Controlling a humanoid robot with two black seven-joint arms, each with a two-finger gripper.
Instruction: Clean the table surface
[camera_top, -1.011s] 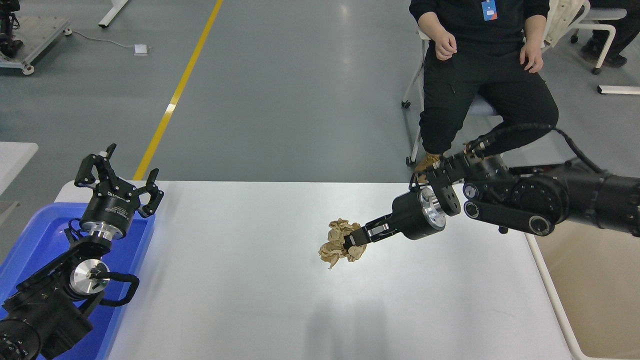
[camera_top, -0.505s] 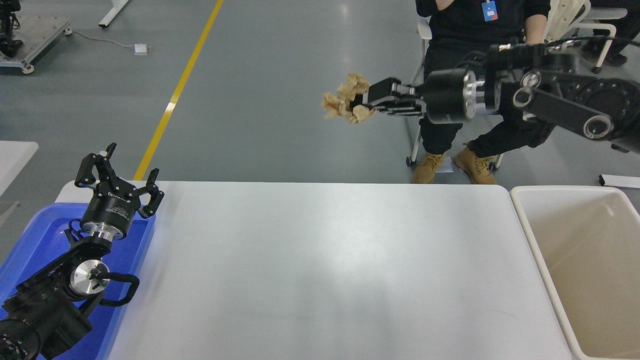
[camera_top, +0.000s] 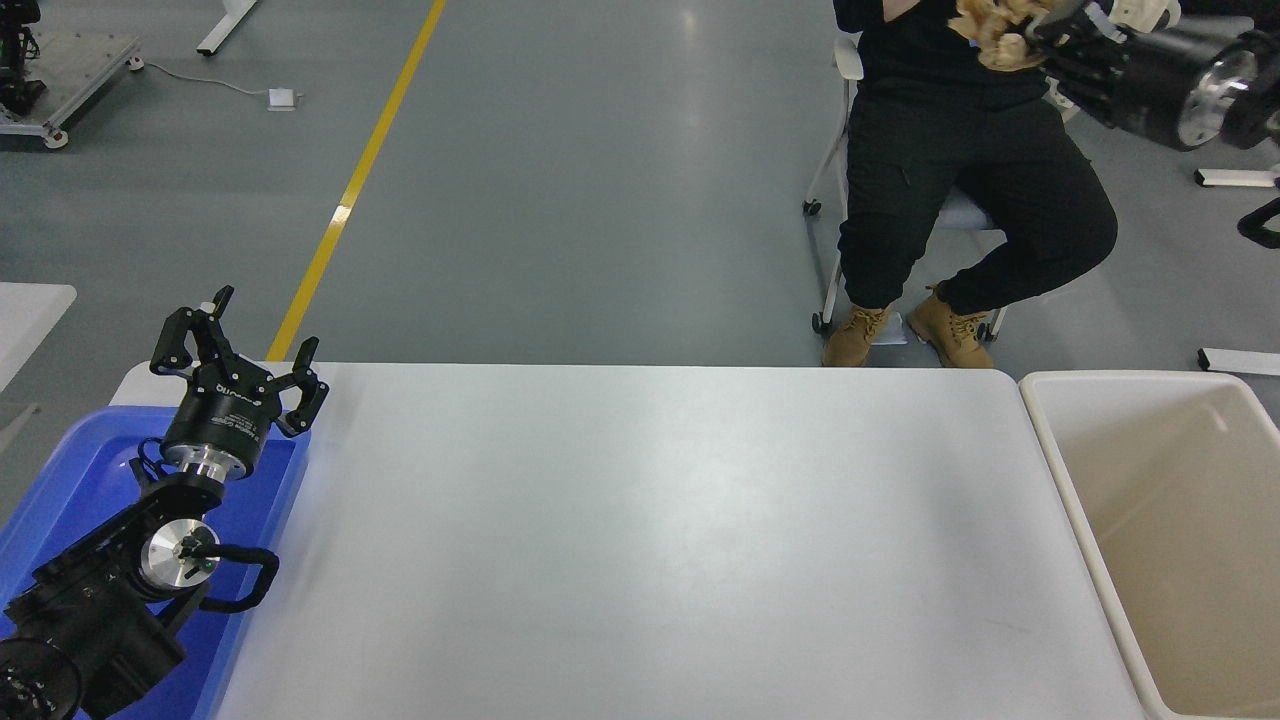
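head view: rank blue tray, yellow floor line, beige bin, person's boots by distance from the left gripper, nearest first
From the left gripper, parked at the lower left over the table:
1. Blue tray, directly under and beside it at the left edge.
2. Yellow floor line, just beyond it, running up the floor.
3. Person's boots, past the table's far edge, right of centre.
4. Beige bin, off the table's right end.

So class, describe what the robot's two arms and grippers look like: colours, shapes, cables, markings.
Both arms are black with silver metal rings. The left gripper has black linkage fingers on a round black body with small white lettering, a silver disc joint and a looping black cable below it. The right gripper shows a thick black cylinder with a shiny silver flange.
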